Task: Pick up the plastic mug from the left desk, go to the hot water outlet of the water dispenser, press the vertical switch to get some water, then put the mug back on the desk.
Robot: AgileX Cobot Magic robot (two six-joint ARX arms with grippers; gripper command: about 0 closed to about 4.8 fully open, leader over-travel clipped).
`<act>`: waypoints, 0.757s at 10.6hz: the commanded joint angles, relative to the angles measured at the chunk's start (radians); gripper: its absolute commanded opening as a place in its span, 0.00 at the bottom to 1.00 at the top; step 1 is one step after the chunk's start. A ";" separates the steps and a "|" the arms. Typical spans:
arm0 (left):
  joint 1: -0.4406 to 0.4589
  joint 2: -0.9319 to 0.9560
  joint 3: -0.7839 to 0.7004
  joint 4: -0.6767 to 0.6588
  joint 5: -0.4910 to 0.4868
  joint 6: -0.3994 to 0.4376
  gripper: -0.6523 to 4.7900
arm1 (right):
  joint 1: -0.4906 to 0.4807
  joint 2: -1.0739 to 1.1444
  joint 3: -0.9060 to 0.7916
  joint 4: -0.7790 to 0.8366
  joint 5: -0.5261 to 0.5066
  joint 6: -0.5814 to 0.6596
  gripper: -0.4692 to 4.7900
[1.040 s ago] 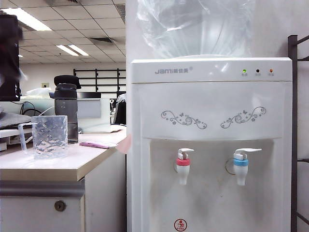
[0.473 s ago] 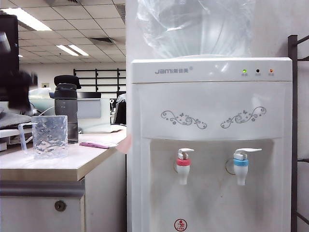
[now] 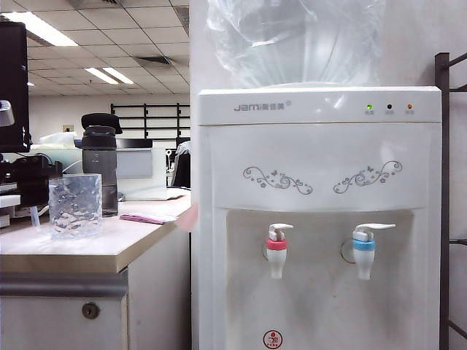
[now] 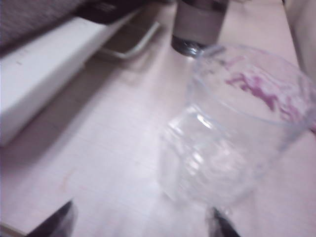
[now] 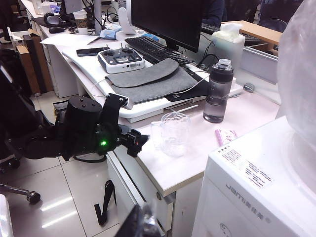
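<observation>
exterior view: left end effector (image 3: 29, 182) spread apart beside plastic mug (image 3: 75, 205); dark bottle (image 3: 101, 164) behind; right end effector (image 5: 143, 224) unclear.

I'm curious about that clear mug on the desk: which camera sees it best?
The exterior view: the plastic mug stands sharp, its handle partly hidden by the left gripper. The left wrist view shows it close but blurred; the right wrist view shows it small, from above.

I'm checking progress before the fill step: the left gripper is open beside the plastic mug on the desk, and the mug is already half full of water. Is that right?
Not quite. The plastic mug is empty: the left wrist view looks straight through it to the desk, with no water line. The rest holds: the left gripper is open beside the mug on the desk.
</observation>
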 commanded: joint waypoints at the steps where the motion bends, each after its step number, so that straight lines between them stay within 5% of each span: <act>1: 0.013 0.009 0.027 0.035 0.002 0.009 0.77 | 0.001 -0.002 0.004 0.016 0.001 -0.002 0.08; 8: 0.034 0.124 0.108 0.019 -0.047 0.020 0.77 | 0.001 -0.002 0.004 0.016 0.001 0.002 0.08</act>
